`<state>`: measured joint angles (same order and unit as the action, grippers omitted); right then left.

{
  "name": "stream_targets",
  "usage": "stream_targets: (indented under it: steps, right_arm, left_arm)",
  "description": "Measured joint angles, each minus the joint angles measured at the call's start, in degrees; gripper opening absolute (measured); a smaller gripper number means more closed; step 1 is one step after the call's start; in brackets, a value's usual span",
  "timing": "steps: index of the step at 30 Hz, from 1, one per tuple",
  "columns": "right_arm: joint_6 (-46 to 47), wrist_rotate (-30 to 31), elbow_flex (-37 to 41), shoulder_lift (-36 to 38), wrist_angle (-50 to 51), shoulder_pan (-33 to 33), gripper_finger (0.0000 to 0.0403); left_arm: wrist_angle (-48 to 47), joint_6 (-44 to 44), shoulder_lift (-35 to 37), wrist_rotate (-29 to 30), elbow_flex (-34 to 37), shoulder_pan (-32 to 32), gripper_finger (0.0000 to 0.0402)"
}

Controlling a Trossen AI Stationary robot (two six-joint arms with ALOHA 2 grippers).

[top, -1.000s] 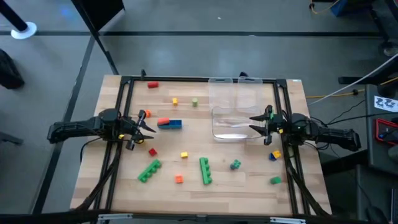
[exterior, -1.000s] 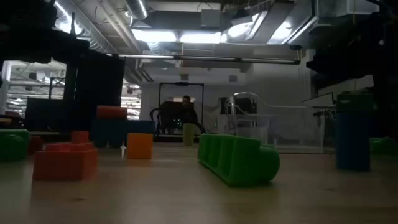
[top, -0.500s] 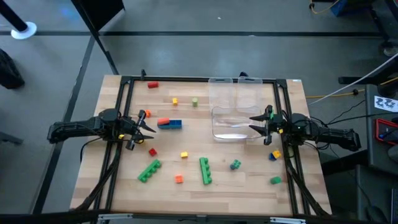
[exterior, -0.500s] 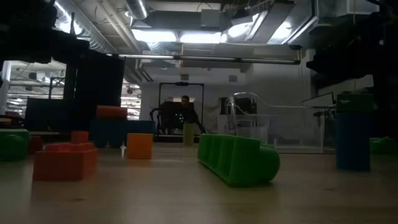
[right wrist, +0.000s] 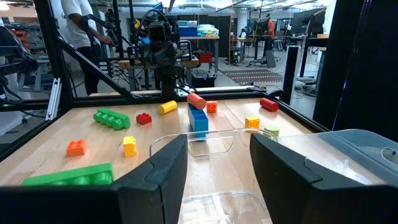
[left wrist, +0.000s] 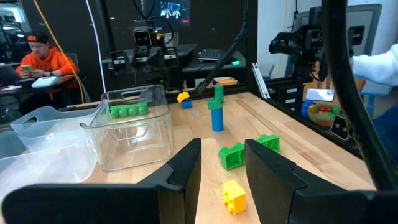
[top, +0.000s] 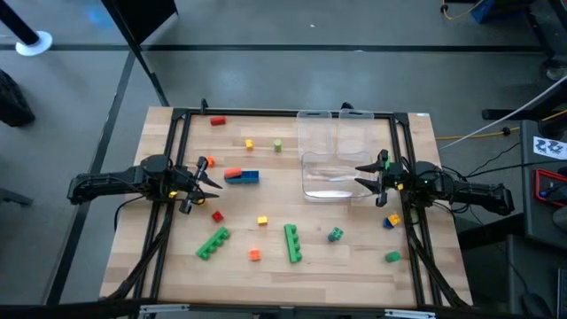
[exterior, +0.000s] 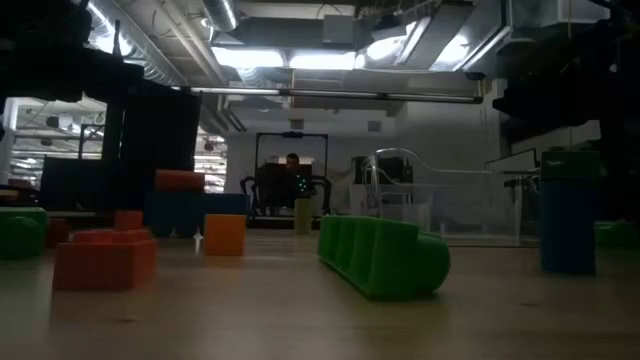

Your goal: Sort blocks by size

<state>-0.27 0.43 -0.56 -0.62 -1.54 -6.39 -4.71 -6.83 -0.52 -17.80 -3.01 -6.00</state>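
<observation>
With both the left gripper point(top: 205, 174) and right gripper point(top: 365, 177) open and empty, the risk is the right fingers striking the clear tray point(top: 330, 159) wall directly ahead, scattering nearby blocks point(top: 292, 243).

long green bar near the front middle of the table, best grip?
Probably from straight above, fingers closing across the narrow width at the middle of the green bar. It lies flat, running nearly front to back, with its long sides clear; the orange block sits apart to its left. The studded right side offers less grip.
</observation>
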Motion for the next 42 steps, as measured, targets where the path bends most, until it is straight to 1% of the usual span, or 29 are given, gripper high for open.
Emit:
stream_targets:
  steps: [6, 12, 15, 17, 19, 21, 22, 24, 27, 30, 32, 35, 37, 39, 42]
  right_arm:
    - [0.0, 0.0, 0.0, 0.0, -0.1, 0.0, 0.0177]
    - [0.0, 0.0, 0.0, 0.0, -1.6, 0.0, 0.0177]
    - [0.0, 0.0, 0.0, 0.0, -1.6, 0.0, 0.0177]
    - [0.0, 0.0, 0.0, 0.0, -1.5, 0.0, 0.0177]
    - [0.0, 0.0, 0.0, 0.0, -1.5, 0.0, 0.0177]
    - [0.0, 0.0, 0.0, 0.0, -1.5, 0.0, 0.0177]
    - [0.0, 0.0, 0.0, 0.0, -1.5, 0.0, 0.0177]
    - [0.0, 0.0, 0.0, 0.0, -1.5, 0.0, 0.0177]
    - [0.0, 0.0, 0.0, 0.0, -1.5, 0.0, 0.0177]
    - [0.0, 0.0, 0.0, 0.0, -1.7, 0.0, 0.0177]
    - [0.0, 0.0, 0.0, 0.0, -1.8, 0.0, 0.0177]
    - [0.0, 0.0, 0.0, 0.0, -1.8, 0.0, 0.0177]
    - [0.0, 0.0, 0.0, 0.0, -1.8, 0.0, 0.0177]
    - [0.0, 0.0, 0.0, 0.0, -1.9, 0.0, 0.0177]
    - [0.0, 0.0, 0.0, 0.0, -2.5, 0.0, 0.0177]
  left_arm:
    - [2.3, -1.0, 0.0, 0.2, 0.3, 0.0, 0.0109]
    - [9.9, 3.7, 0.0, 0.4, 0.3, 0.0, 0.0109]
    - [15.7, 5.3, 0.0, 1.2, 0.3, 0.0, 0.0109]
    - [19.9, 7.7, 0.0, 4.8, 0.3, 0.0, 0.0109]
    - [23.1, 12.8, 0.0, 11.0, 0.2, 0.0, 0.0109]
    - [23.6, 18.7, 0.0, 17.2, -0.1, 0.0, 0.0109]
    - [22.8, 20.4, -0.3, 19.1, -0.2, -0.1, 0.0109]
    - [22.9, 21.8, -1.8, 20.3, -0.6, 0.0, 0.0109]
    - [23.2, 21.7, -6.3, 21.9, -3.7, 0.0, 0.0109]
    - [21.5, 19.4, -13.6, 22.5, -9.3, 0.0, 0.0109]
    - [17.1, 17.3, -19.3, 23.5, -14.7, 0.0, 0.0109]
    - [7.7, 14.2, -27.6, 25.9, -23.6, 0.0, 0.0109]
    - [3.0, 12.4, -32.7, 26.3, -28.7, 0.0, 0.0109]
    - [2.2, 11.7, -36.6, 26.3, -31.9, 0.0, 0.0109]
    - [5.6, 10.6, -40.8, 26.2, -33.9, 0.0, 0.0109]
